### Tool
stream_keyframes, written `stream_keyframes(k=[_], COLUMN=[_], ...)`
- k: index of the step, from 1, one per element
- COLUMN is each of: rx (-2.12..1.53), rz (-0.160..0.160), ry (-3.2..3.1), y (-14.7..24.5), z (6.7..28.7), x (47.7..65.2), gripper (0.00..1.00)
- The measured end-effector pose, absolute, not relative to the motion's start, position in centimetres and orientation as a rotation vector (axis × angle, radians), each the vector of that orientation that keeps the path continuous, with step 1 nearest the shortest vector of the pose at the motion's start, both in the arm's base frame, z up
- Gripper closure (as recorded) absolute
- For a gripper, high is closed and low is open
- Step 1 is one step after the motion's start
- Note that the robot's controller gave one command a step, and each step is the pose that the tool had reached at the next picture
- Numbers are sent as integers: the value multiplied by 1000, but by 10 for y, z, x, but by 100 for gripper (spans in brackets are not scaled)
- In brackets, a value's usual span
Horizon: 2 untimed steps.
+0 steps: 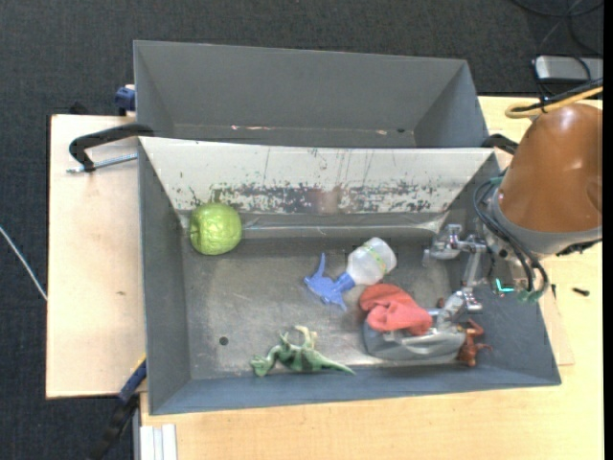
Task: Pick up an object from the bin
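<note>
orange dome [556,175], metal fingers [458,305] spread beside lumpy red toy [391,310].

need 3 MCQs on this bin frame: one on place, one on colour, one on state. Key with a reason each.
1. Where does the green ball lie? A back-left corner; B front-right corner; C centre.
2. What colour is the trigger of the spray bottle? A red; B blue; C yellow.
3. How is the spray bottle? A upright; B on its side; C leaning on the green ball.
Key: 1 A, it sits by the back wall at left; 2 B, the trigger is blue; 3 B, it lies flat on the bin floor.
</note>
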<state>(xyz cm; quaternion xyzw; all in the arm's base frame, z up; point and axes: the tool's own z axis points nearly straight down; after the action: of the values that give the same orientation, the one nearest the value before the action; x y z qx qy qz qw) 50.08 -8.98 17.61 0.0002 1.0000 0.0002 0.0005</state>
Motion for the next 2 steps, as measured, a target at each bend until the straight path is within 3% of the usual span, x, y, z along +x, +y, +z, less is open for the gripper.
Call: stream_keyframes(k=[1, 2], rx=[-51, -169], rz=[-3, 2], ry=[3132, 3155], y=[-69, -23], z=[135, 91], x=[502, 495], gripper=[0, 100])
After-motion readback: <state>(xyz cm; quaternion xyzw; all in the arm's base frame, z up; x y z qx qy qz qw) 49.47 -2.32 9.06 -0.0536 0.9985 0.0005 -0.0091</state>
